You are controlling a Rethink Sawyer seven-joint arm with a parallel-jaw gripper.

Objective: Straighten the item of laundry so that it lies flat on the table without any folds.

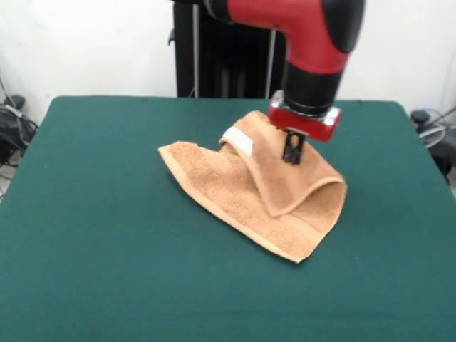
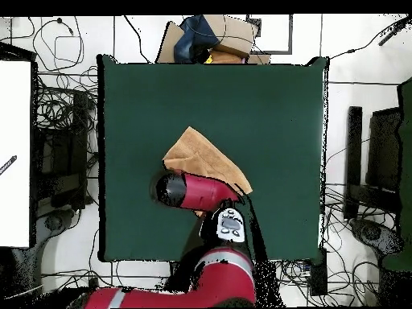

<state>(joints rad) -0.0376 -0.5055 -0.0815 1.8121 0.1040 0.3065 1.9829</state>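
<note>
One folded orange-brown terry towel (image 1: 256, 192) on green felt desk (image 1: 107, 249); black gripper (image 1: 291, 151) pinches a ridge; lifting may deepen folds.

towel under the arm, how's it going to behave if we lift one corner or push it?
Likely floppy: the towel already lies folded over itself, a flap draped across the middle, so a lifted corner should hang rather than hold shape. Pushed, it would probably bunch instead of sliding whole, terry on the felt-like table. Probably light; the end effector should cope.
</note>
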